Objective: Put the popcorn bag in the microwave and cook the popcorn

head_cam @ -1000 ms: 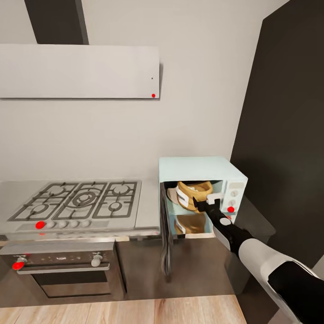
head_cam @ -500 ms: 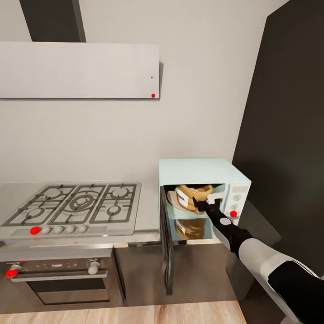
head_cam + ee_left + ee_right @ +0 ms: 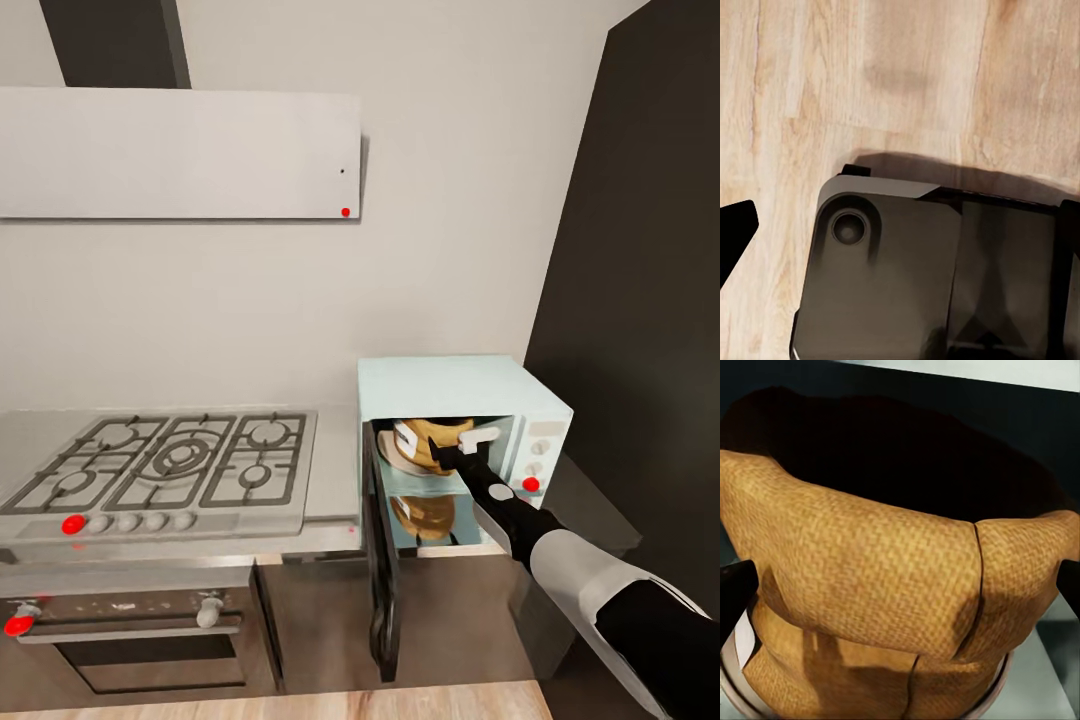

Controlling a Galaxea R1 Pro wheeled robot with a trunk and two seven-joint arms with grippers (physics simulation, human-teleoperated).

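So the right pincer (image 3: 462, 449) reaches into the pale mint-blue boxy microwave (image 3: 455, 390), fingers spread either side of the crumpled tan-brown paper popcorn bag (image 3: 432, 446), which sits upright on the turntable straight ahead of it. Whether it's actually squeezing the bag can't be told; backing straight out looks clear.

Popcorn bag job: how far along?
Done: the popcorn bag sits inside the microwave, off the countertop. In hand: the right gripper is at the bag in the cavity; grip unclear. Left: pull the arm out, shut the open door, start heating.
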